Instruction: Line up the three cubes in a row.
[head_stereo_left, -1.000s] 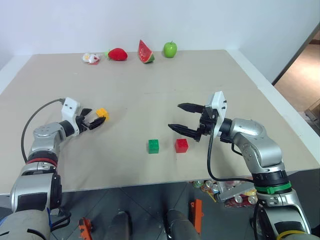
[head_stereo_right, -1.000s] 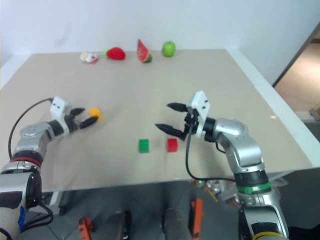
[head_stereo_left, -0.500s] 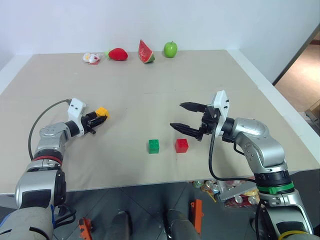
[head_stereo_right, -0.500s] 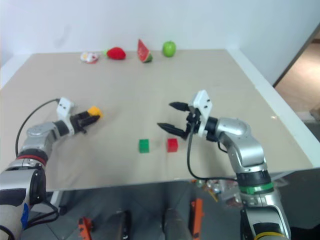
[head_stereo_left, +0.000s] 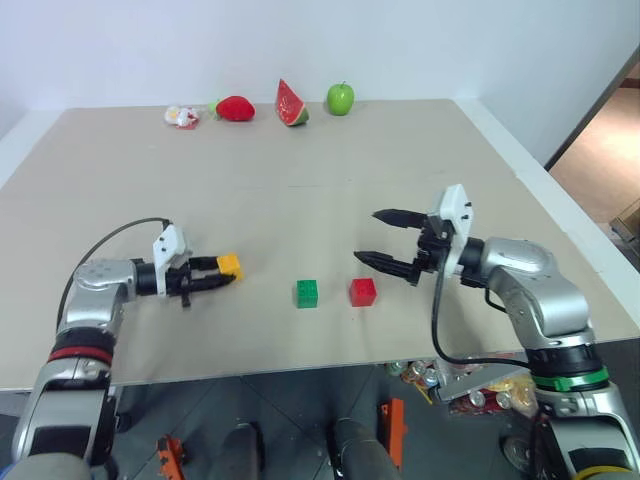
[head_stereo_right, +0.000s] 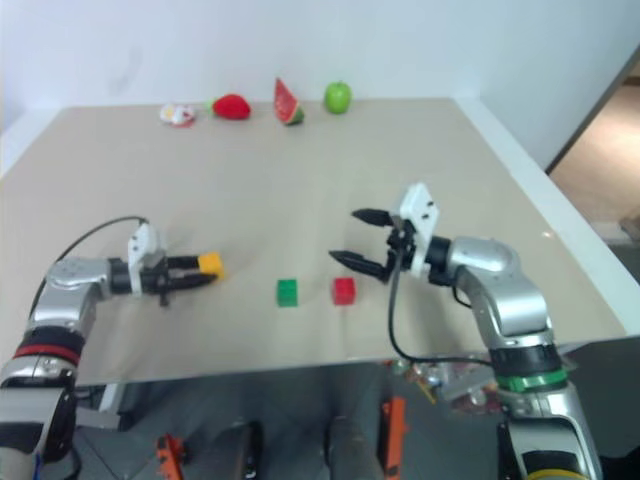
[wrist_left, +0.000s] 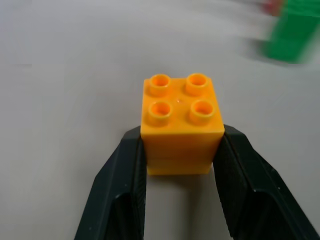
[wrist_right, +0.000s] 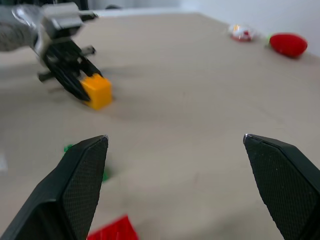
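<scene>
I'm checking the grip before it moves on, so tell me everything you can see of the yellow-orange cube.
The yellow-orange cube is a glossy plastic building block with four round studs on top, sitting upright. The left gripper has its jaws shut on the cube's two opposite sides. It sits to the left of the green cube, apart from it, with the table beneath it.

Showing silver-grey arm shells, black two-finger left gripper (head_stereo_left: 215, 280) and right gripper (head_stereo_left: 392, 240), white wrist camera blocks, black looping cables, red left-arm ring, green right-arm ring.
</scene>
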